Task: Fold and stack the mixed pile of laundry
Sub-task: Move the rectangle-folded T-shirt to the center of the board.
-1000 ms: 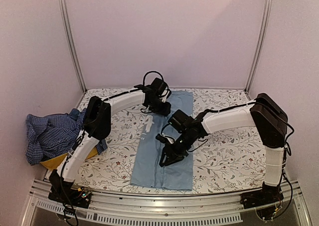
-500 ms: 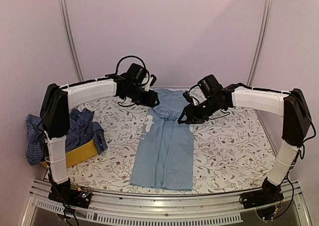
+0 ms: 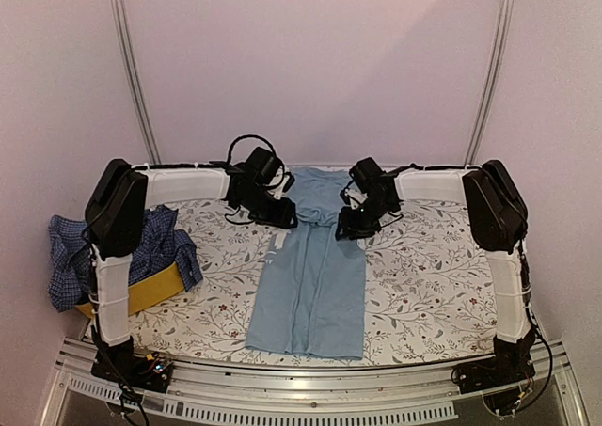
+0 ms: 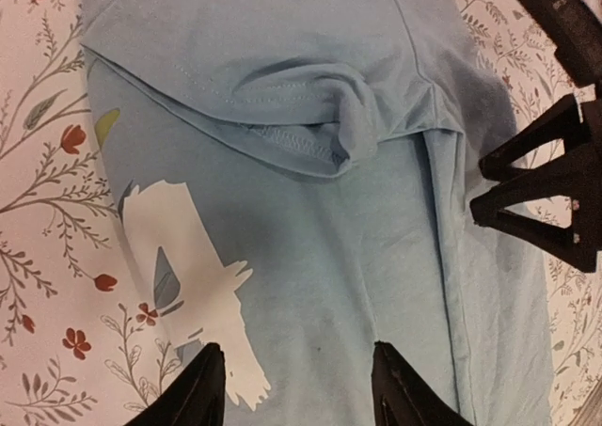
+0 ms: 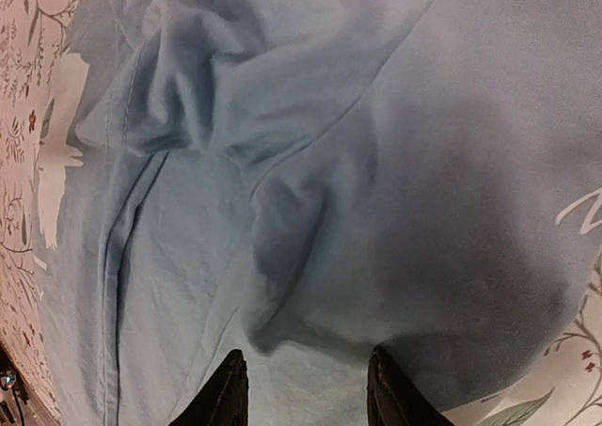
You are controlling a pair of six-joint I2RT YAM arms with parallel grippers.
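Observation:
The light blue T-shirt [image 3: 310, 285] lies as a long folded strip down the middle of the table, its white print [image 4: 174, 257] at its left edge. Its far end is bunched in a loose fold [image 4: 310, 116]. My left gripper [image 3: 285, 217] is at the far left edge of the shirt, open and empty just above the cloth [image 4: 299, 388]. My right gripper [image 3: 350, 227] is at the far right edge, also open and empty over the cloth [image 5: 306, 388]. The navy-and-white checked shirt [image 3: 89, 252] and darker blue clothes [image 3: 167, 240] lie heaped at the left.
A yellow fabric basket [image 3: 150, 290] sits under the heap at the table's left edge. The floral table cover [image 3: 433, 276] shows on both sides of the T-shirt. Pale walls and metal posts close in the back and sides.
The right gripper has swung from the shirt's middle to its far right edge. The left arm is still at the far left edge. The shirt's far end was lifted and now lies bunched.

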